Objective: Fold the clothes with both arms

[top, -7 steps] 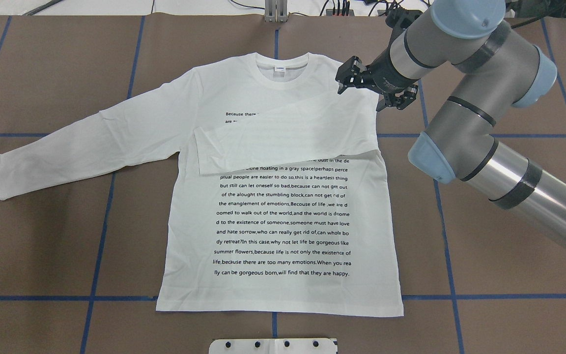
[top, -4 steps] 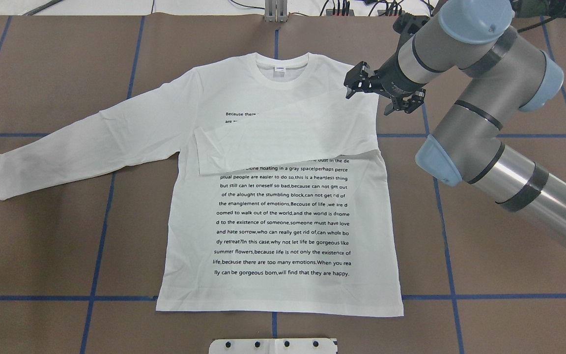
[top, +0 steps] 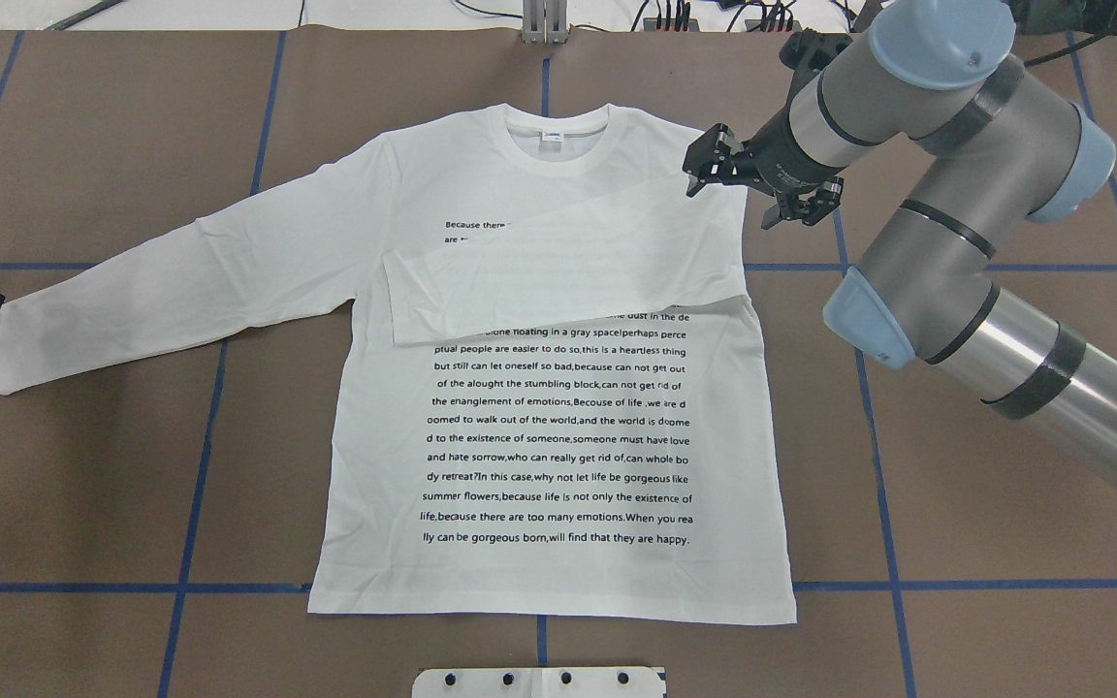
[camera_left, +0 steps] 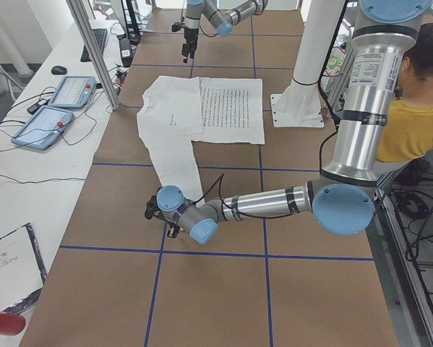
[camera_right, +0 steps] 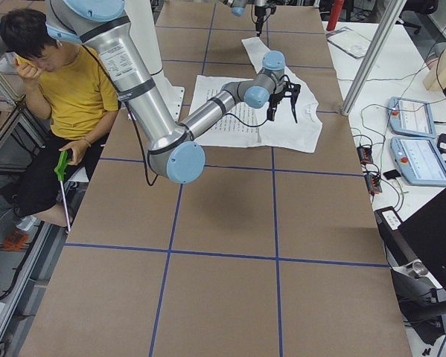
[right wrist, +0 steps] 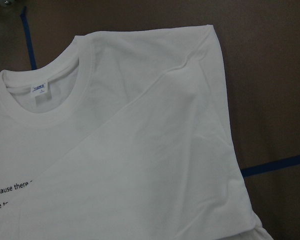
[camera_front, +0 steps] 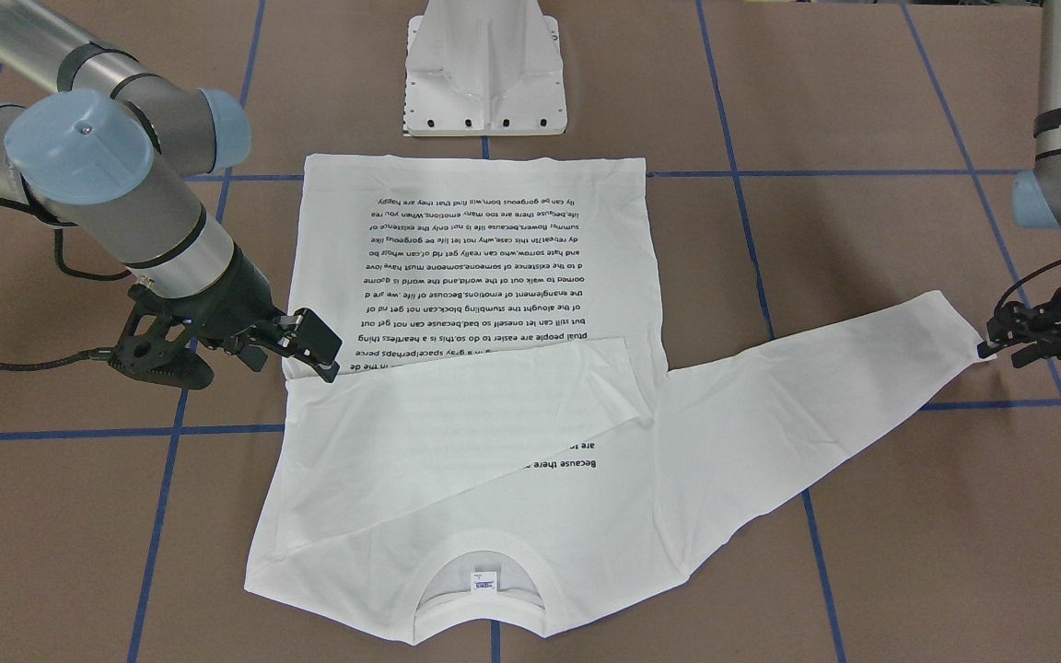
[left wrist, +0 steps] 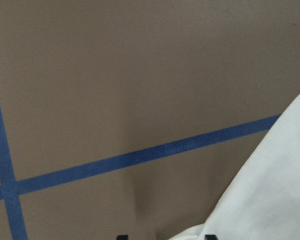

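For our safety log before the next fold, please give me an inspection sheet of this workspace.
Surface: brown table with blue tape grid.
Job's things: white T-shirt flat, print up; folded sleeve lies across chest, stretched sleeve lies out sideways.
Clutter: nothing seen.
Grippers: right gripper open above shirt's shoulder; left gripper open at stretched sleeve's cuff.
Cables: black cable runs from right arm.
Surroundings: seated person beside robot base; two tablets on side table.
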Action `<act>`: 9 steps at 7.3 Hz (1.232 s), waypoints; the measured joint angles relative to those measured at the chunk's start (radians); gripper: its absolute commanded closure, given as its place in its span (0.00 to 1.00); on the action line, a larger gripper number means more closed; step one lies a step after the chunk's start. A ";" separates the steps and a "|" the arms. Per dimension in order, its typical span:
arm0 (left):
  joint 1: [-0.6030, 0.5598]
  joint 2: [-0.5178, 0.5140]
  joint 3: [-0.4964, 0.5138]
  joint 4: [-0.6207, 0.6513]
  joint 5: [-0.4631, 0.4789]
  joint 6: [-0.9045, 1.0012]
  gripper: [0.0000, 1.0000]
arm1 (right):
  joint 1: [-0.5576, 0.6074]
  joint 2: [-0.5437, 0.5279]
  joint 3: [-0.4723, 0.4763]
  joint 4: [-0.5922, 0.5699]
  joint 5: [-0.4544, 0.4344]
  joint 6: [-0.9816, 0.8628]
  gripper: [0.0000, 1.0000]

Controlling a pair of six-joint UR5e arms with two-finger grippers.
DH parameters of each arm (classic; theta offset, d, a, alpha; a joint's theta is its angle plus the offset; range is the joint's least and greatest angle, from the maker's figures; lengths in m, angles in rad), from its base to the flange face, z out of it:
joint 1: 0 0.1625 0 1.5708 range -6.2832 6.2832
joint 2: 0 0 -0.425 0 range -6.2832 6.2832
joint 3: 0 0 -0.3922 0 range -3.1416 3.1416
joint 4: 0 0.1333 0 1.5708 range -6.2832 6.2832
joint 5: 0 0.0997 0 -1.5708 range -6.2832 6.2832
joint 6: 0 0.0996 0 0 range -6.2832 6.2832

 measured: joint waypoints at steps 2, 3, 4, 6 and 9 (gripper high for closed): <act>0.010 0.000 0.001 -0.001 0.000 -0.001 0.42 | 0.000 -0.002 0.000 0.000 0.000 0.000 0.01; 0.013 0.001 0.002 -0.001 -0.001 -0.001 0.43 | 0.000 -0.004 0.000 0.000 0.000 0.000 0.01; 0.014 0.003 0.003 -0.001 0.000 0.000 0.48 | 0.000 -0.005 0.000 0.000 0.000 0.001 0.01; 0.015 0.004 0.005 0.000 0.000 0.000 0.51 | 0.001 -0.006 0.000 0.000 0.000 0.000 0.01; 0.016 0.004 0.006 0.000 0.000 0.005 0.45 | 0.008 -0.005 0.000 0.000 0.000 0.001 0.01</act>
